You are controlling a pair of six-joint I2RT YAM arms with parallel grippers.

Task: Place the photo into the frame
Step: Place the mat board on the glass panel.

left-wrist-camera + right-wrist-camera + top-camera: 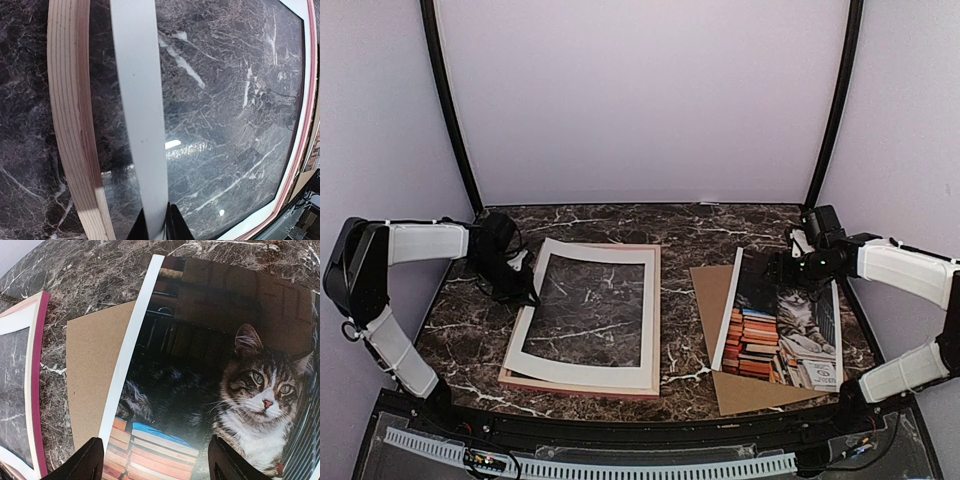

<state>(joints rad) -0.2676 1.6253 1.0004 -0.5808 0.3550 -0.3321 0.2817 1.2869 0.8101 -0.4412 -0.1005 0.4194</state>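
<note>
Bare desk (720, 225) lies open along the upper edge of the top view and in a strip down the centre, between frame (658, 320) and board (710, 295). Centre-left is taken by the frame with the mat (590, 372) on it, the left gripper (525, 285) pinching the mat's left side. At right the photo (790, 330) overlaps the board, the right gripper (782, 270) spread wide over its upper end.

Pink frame (620, 247) under a white mat (534, 345) at left, cat photo (790, 330) (atop a brown board (712, 295)) at right
</note>
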